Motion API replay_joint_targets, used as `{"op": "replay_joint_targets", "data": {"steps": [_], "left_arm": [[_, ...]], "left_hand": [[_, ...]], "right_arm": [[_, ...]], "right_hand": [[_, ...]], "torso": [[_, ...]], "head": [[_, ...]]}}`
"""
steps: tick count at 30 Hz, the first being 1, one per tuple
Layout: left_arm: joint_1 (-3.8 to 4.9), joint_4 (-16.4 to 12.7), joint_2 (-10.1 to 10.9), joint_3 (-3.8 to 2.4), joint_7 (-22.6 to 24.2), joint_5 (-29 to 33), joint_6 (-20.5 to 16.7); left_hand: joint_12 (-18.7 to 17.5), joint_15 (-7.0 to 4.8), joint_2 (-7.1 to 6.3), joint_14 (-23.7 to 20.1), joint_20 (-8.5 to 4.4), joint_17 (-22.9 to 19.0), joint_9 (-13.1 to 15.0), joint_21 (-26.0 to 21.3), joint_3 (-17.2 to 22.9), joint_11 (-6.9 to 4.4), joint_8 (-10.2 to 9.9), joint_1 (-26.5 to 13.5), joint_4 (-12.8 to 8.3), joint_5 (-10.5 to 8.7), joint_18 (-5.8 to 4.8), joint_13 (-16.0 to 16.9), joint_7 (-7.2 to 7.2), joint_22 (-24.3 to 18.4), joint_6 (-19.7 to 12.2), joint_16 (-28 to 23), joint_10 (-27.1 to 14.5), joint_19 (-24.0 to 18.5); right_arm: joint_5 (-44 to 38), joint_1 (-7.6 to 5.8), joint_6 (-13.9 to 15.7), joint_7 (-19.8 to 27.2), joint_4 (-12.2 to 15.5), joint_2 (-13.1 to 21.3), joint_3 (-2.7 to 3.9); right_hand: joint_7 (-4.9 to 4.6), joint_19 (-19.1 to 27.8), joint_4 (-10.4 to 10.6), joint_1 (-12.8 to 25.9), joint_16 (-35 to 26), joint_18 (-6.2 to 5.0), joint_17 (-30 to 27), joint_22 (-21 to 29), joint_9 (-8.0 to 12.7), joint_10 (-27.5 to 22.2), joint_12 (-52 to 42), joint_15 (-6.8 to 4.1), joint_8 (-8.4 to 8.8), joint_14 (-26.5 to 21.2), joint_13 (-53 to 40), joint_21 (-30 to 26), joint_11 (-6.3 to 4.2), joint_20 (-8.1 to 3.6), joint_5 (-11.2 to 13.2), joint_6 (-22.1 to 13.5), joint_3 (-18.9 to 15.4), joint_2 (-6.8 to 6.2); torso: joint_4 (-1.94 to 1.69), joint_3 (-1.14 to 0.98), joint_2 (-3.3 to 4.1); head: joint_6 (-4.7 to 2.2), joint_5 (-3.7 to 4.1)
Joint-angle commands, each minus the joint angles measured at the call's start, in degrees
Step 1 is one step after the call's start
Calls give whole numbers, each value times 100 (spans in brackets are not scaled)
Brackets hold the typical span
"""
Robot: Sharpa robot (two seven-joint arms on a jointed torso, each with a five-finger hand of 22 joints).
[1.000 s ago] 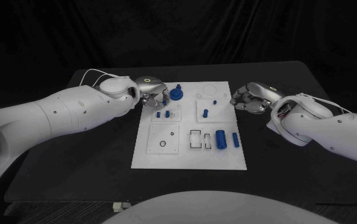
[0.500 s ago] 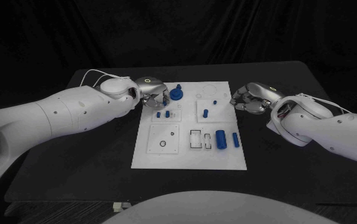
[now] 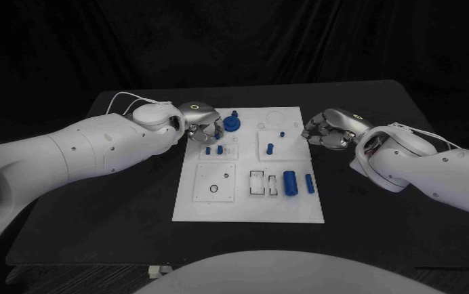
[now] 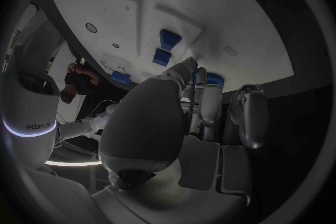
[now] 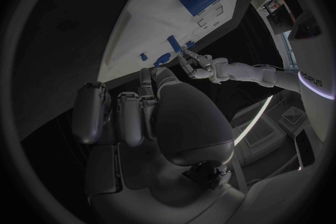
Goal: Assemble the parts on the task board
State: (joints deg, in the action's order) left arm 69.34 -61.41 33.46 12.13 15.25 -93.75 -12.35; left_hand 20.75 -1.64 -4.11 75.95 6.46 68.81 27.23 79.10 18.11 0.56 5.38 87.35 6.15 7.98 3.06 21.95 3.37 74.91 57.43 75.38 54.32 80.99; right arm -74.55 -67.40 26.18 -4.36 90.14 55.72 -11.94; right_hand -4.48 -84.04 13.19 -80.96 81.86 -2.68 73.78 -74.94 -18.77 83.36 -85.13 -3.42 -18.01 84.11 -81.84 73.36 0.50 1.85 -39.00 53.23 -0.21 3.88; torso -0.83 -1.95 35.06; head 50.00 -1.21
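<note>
A robotics lab: black-draped backdrop (image 3: 234,23) behind a black table (image 3: 117,226) bearing a white task board (image 3: 250,209).

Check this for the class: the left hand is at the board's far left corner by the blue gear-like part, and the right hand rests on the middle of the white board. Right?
Not quite. The right hand is off the task board, over the black table beside its right edge, as the head view shows. The left hand is indeed at the far left corner by the blue gear-like part.

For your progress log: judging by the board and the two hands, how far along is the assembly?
Early to midway, it seems. Small blue parts already stand in the task board. The left hand has a small blue peg at its fingertips, beside the blue knobbed part at the far edge; its grip is unclear. Two blue cylinders still lie loose. The right hand waits curled, beside the board.
</note>
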Motion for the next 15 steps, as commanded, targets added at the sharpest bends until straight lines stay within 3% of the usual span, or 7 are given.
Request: {"op": "replay_joint_targets", "data": {"steps": [1, 13, 15], "left_arm": [[-21, 10, -18, -1, 18, -11, 65], [-28, 7, -19, -1, -49, -11, 139], [-29, 9, -17, -1, -93, -11, 198]], "left_hand": [[-26, 3, 33, -27, -5, -8, -10, -12, -27, 6, -29, -44, 7, 3, -22, -4, -21, 1127, -9, -26, 6, -22], [-51, 1, 25, -66, -3, -54, -23, -49, -36, 4, -54, -57, 12, 6, -14, -21, -34, 1115, -36, -63, -10, -52], [-113, 2, -16, -101, 0, -90, -59, -89, -55, 3, -131, -84, 20, 1, -6, -55, -71, 1104, -162, -93, -88, -83]], "right_arm": [[-12, 15, -24, -90, 12, 4, 3], [-12, 16, -30, -93, 8, 1, 3], [-12, 17, -31, -94, 7, 1, 3]], "right_hand": [[-14, -17, 5, -26, -31, -94, -9, -1022, -5, 158, 19, -48, -3, 294, 174, -17, -52, 48, -15, 34, 43, 17], [-14, -17, 5, -26, -31, -94, -9, -1022, -5, 158, 19, -48, -3, 294, 174, -17, -52, 48, -15, 34, 43, 17], [-13, -20, 2, -23, -30, -92, -6, -1025, -7, 161, 17, -49, -3, 295, 169, -8, -53, 47, -15, 34, 53, 13]], "torso": [[2, 0, -1], [4, 2, 3], [2, 1, 1]], "head": [[0, -2], [0, -15], [0, -13]]}}
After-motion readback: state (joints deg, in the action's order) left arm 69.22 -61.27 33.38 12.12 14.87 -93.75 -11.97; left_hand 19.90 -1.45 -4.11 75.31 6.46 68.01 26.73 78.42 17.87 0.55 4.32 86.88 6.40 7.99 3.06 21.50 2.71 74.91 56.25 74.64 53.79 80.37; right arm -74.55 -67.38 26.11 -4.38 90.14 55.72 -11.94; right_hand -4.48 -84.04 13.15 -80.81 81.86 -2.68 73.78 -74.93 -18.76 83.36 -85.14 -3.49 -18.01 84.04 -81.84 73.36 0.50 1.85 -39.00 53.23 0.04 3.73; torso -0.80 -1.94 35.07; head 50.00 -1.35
